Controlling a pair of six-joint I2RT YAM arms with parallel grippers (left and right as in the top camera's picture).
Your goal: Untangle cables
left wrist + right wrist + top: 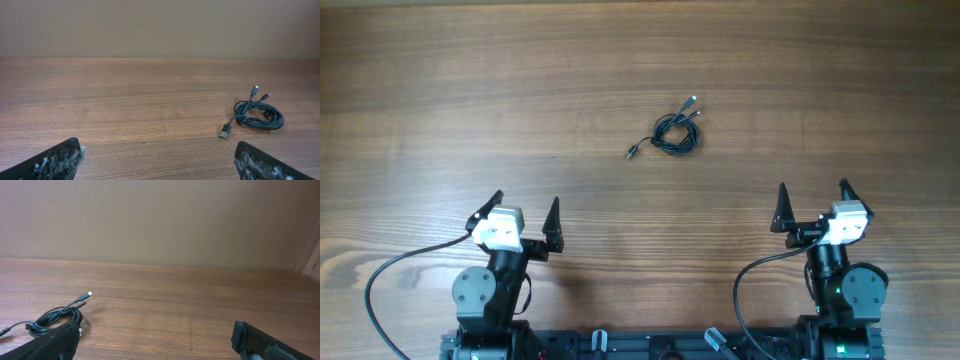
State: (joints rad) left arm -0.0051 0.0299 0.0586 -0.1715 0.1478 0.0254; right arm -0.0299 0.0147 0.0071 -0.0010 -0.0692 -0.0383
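Note:
The cables [674, 134] lie in one small black tangle on the wooden table, past the middle, with metallic plug tips sticking out at upper right and lower left. From the left wrist view the cables [258, 116] sit ahead to the right; in the right wrist view the cables [55, 316] show at the lower left, partly behind a finger. My left gripper [527, 213] stands open near the front left, far from the tangle. Over at the front right my right gripper [813, 205] is also open. Both are empty.
The wooden table [470, 90] runs wide on all sides of the tangle. A plain beige wall [160, 220] rises behind the table's far edge. Thick black wires [390, 275] loop from the arm bases at the front edge.

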